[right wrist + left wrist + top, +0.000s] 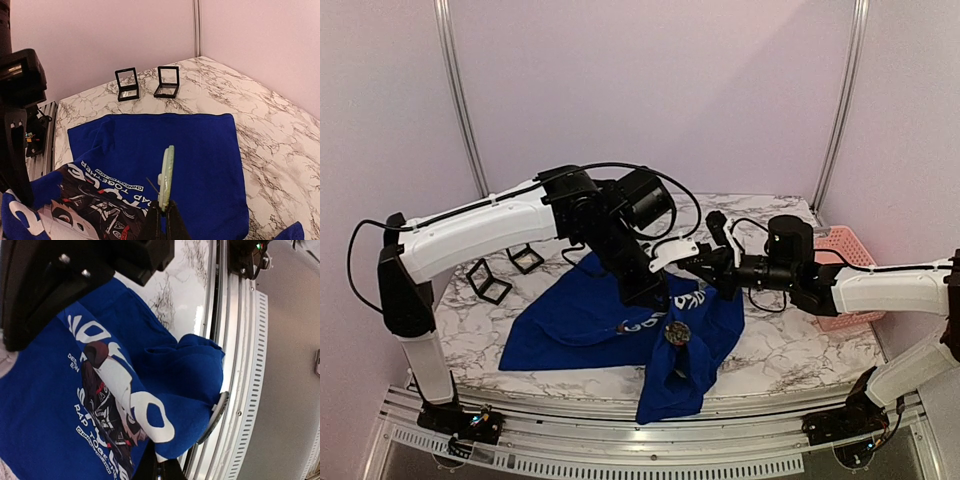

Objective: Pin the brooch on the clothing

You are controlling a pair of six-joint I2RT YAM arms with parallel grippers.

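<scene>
The blue T-shirt [570, 325] lies bunched on the marble table, its front fold hanging over the near edge. My left gripper [648, 293] is shut on a raised fold of the shirt [190, 370] beside the printed lettering, fingers [161, 467] at the fold. A dark round brooch [677, 335] sits on that hanging fold, edge-on in the left wrist view [215, 415]. My right gripper [698, 266] is shut [162, 212] on the lower rim of a second, pale-backed brooch [166, 172], upright with its pin sticking out, above the shirt [200, 145].
Two small black square boxes [488, 281] [526, 258] stand open at the back left, also in the right wrist view [127, 85] [167, 81]. A pink basket [850, 248] sits at the right. The metal rail [240, 365] runs along the near edge.
</scene>
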